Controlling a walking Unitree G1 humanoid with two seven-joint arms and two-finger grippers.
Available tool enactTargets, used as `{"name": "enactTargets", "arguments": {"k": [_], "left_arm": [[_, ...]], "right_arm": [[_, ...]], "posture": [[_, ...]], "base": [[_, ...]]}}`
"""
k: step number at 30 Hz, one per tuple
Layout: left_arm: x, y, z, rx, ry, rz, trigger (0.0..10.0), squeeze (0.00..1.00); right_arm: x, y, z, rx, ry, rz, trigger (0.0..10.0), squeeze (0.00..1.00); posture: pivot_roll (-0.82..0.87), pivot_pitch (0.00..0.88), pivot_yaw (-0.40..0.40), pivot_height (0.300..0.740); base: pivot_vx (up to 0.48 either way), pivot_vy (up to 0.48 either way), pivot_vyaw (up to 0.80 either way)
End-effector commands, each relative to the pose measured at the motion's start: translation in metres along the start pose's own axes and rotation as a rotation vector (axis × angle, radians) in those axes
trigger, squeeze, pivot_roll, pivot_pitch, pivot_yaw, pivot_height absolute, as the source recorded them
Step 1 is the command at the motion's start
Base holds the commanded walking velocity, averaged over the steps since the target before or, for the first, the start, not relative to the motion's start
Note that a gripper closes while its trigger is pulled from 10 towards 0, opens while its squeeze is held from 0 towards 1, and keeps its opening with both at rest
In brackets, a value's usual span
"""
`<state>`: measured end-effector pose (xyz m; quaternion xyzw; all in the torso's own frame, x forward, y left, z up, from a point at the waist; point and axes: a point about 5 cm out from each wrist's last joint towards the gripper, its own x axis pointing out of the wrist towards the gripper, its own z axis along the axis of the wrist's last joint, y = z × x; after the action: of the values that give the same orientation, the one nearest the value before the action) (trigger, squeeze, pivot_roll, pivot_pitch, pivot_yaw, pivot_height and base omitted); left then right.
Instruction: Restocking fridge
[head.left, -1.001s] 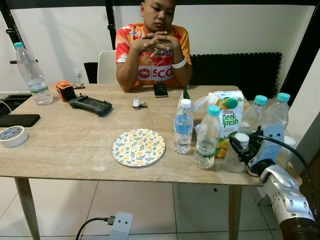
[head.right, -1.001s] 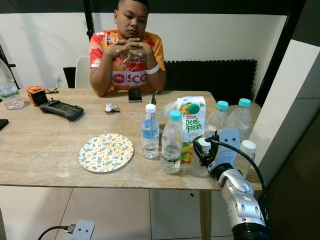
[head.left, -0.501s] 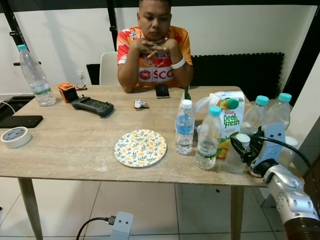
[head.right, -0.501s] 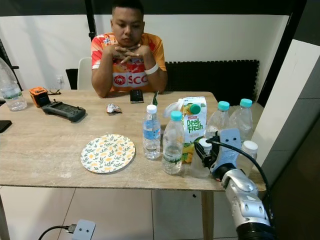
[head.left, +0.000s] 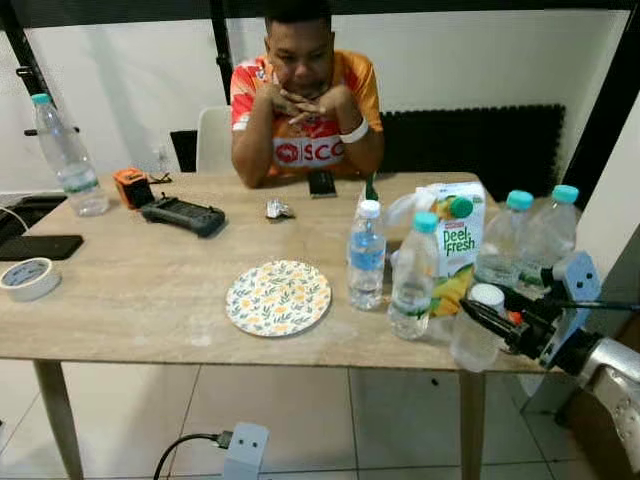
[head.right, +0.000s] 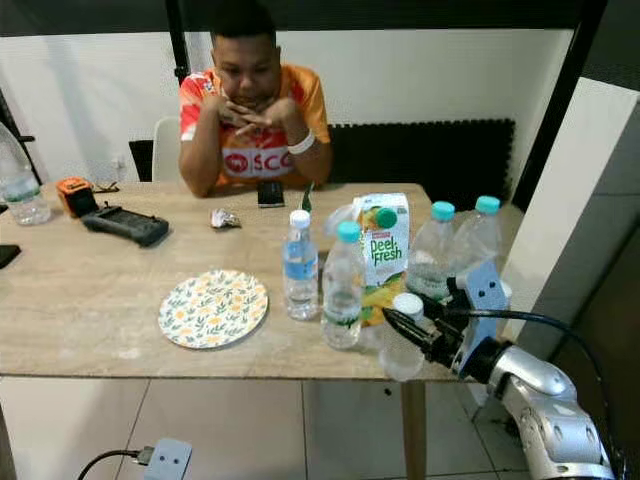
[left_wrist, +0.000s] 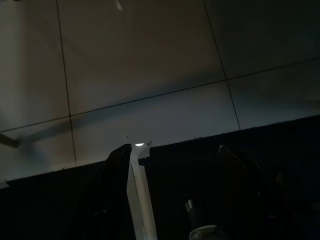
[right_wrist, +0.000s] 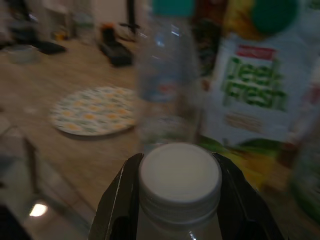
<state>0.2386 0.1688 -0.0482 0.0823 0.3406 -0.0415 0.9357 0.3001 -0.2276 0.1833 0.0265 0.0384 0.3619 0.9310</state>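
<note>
Right end effector (head.left: 487, 322) pinches the white-capped bottle (head.left: 476, 330) at its neck, just beside the juice carton (head.left: 456, 245). Best lifted straight, clear of neighbouring bottles.

We see even, soft indoor light in both eye views, with a slight overall blur and faint shadows on the table (head.left: 120, 300). Our left wrist view is very dim, with one small glint on the floor tiles (left_wrist: 150, 110). Our right wrist view is soft, the white-capped bottle (right_wrist: 180, 185) clearest and the juice carton (right_wrist: 255, 90) behind smeared.
</note>
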Motion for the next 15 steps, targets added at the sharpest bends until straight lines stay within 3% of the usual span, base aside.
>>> {"name": "enactTargets", "arguments": {"k": [1, 5, 7, 8, 11, 12, 15], "left_arm": [[-0.002, 0.003, -0.006, 0.014, 0.019, 0.0, 10.0, 0.0], [-0.002, 0.003, -0.006, 0.015, 0.02, -0.001, 10.0, 0.0], [-0.002, 0.002, -0.006, 0.014, 0.021, -0.002, 10.0, 0.0], [-0.002, 0.002, -0.006, 0.013, 0.021, -0.002, 10.0, 0.0], [-0.002, 0.002, -0.006, 0.012, 0.021, -0.001, 10.0, 0.0], [-0.002, 0.002, -0.006, 0.011, 0.021, -0.001, 10.0, 0.0], [-0.002, 0.002, -0.006, 0.011, 0.021, -0.001, 10.0, 0.0]], "right_arm": [[0.0, 0.014, 0.006, 0.036, -0.05, 0.11, 0.0, 0.0], [0.002, 0.026, 0.002, 0.076, -0.062, 0.18, 0.0, 0.0], [0.004, 0.041, -0.008, 0.135, -0.049, 0.273, 0.0, 0.0], [0.005, 0.048, -0.022, 0.153, 0.012, 0.304, 0.0, 0.0], [0.006, 0.053, -0.036, 0.166, 0.079, 0.324, 0.0, 0.0], [0.006, 0.061, -0.07, 0.186, 0.219, 0.334, 0.0, 0.0], [0.006, 0.063, -0.081, 0.193, 0.263, 0.33, 0.0, 0.0]], "posture": [[-0.02, 0.061, 0.03, 0.74], [-0.02, 0.063, 0.03, 0.74], [-0.02, 0.064, 0.029, 0.74], [-0.01, 0.065, 0.028, 0.74], [-0.02, 0.065, 0.027, 0.74], [-0.02, 0.064, 0.026, 0.74], [-0.02, 0.065, 0.026, 0.74]], "base": [[0.0, 0.0, 0.0], [0.0, 0.0, 0.0], [0.0, 0.0, 0.0], [0.0, 0.0, 0.0], [0.0, 0.0, 0.0], [0.0, 0.0, 0.0], [0.0, 0.0, 0.0]]}}
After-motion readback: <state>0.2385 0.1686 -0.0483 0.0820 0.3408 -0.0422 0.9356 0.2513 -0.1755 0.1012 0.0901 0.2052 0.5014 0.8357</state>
